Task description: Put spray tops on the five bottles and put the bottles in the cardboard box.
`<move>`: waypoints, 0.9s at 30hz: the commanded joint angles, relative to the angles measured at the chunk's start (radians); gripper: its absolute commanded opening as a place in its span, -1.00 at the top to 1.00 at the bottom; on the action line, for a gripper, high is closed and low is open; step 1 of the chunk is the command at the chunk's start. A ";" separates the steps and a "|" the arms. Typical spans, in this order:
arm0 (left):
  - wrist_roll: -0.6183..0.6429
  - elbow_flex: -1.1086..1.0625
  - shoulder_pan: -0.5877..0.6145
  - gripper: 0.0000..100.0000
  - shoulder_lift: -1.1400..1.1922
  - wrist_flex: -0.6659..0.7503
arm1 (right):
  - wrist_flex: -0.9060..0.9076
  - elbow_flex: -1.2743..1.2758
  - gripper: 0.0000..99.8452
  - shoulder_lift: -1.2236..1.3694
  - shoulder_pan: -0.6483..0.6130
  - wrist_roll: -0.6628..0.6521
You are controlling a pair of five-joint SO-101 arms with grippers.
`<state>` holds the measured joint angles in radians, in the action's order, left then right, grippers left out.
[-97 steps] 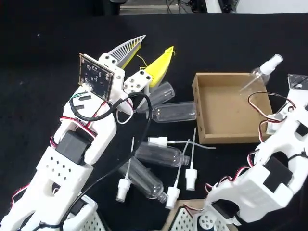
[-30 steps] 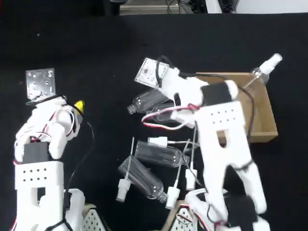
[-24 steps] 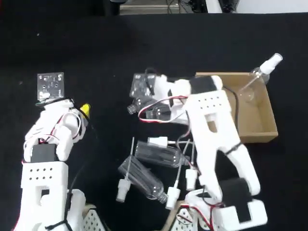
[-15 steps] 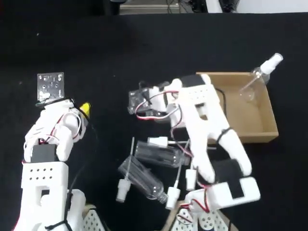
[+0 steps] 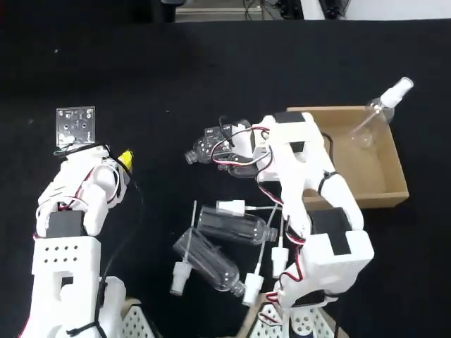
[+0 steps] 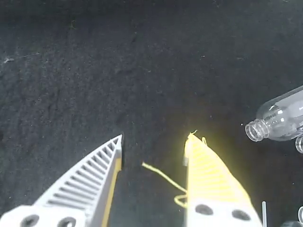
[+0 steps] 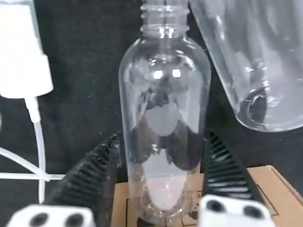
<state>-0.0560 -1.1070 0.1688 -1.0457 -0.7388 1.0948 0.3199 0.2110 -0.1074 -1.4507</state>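
My right gripper [image 7: 162, 137] has a black finger [image 7: 94, 175] on each side of a clear capless bottle [image 7: 163, 113] that lies with its base towards the cardboard box [image 5: 384, 190]; it is not yet shut on it. A second capless bottle [image 7: 246, 56] lies beside it. From above, my right gripper [image 5: 236, 151] is just left of the box, and a bottle neck [image 5: 195, 152] pokes out beyond it. One bottle with a spray top [image 5: 384, 105] leans in the box's far corner. My left gripper [image 6: 154, 137], also seen from above [image 5: 121, 160], is open over bare cloth at the left.
Two more capless bottles [image 5: 236, 225] [image 5: 210, 259] lie at the front middle, among loose spray tops [image 5: 229, 208] [image 5: 180, 276] [image 5: 252, 285] with long dip tubes. Another spray top [image 5: 280, 262] lies by the right arm's base. Black cloth [image 5: 106, 70] spreads open at the back left.
My right arm swung left from beside the box and came down around the bottle by the box's left wall. My left arm drew back to the left, then held still.
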 commanded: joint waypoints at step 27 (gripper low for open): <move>0.000 -0.012 -0.012 0.60 -0.020 0.025 | 0.032 -0.028 0.98 -0.208 -0.055 0.738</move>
<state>-0.0560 -1.1331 0.1688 -1.0472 -0.7357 1.0180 0.3813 0.1527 -0.1642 -0.7787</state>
